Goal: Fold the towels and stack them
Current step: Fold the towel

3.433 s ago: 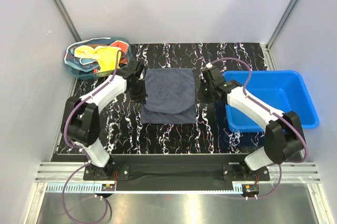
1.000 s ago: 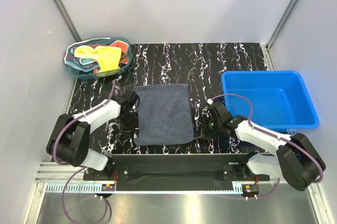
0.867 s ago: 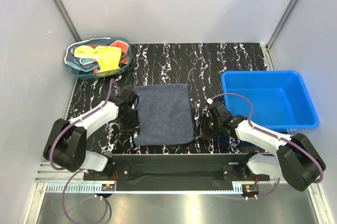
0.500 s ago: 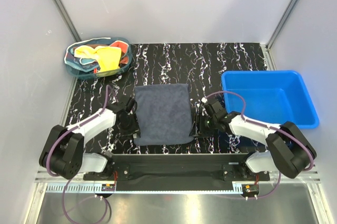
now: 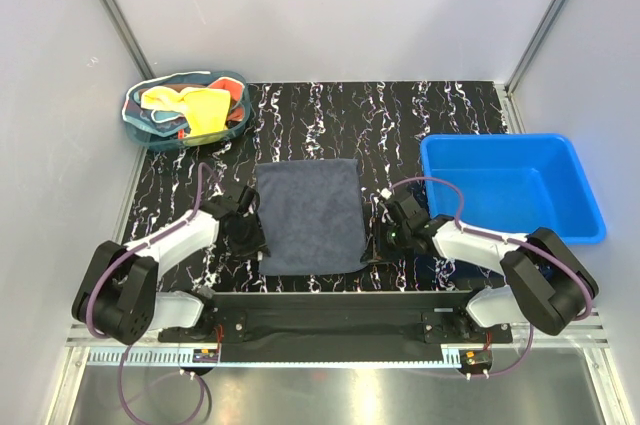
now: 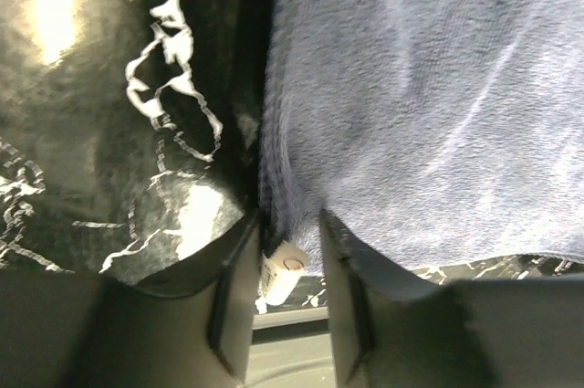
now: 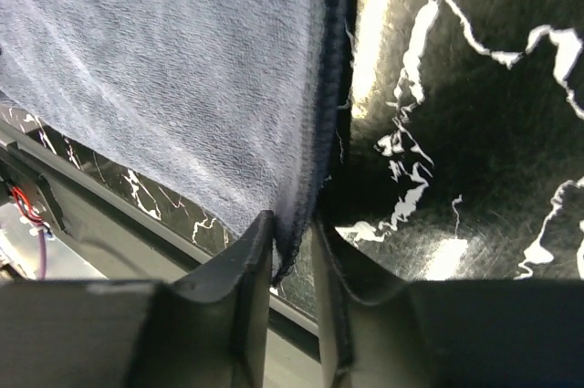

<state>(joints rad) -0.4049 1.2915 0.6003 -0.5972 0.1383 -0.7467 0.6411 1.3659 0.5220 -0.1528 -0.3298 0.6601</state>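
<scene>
A dark grey-blue towel (image 5: 308, 215) lies flat on the black marbled table, near the front edge. My left gripper (image 5: 250, 235) is at its near left corner. In the left wrist view the jaws (image 6: 290, 224) are closing on the towel's edge (image 6: 420, 105), with a white tag (image 6: 281, 274) between them. My right gripper (image 5: 385, 238) is at the near right corner. In the right wrist view the jaws (image 7: 292, 224) are closing on the towel's corner (image 7: 182, 68). Yellow and orange-red towels (image 5: 195, 105) lie bundled in the mesh basket.
The teal mesh basket (image 5: 130, 110) stands at the back left of the table. A blue plastic bin (image 5: 510, 185) stands at the right, close behind my right arm. The table's front rail runs just below both grippers.
Both grippers have come from partway along the towel's sides to its near corners, and the towel lies nearer the front. In the last half second its near left corner has shifted slightly right.
</scene>
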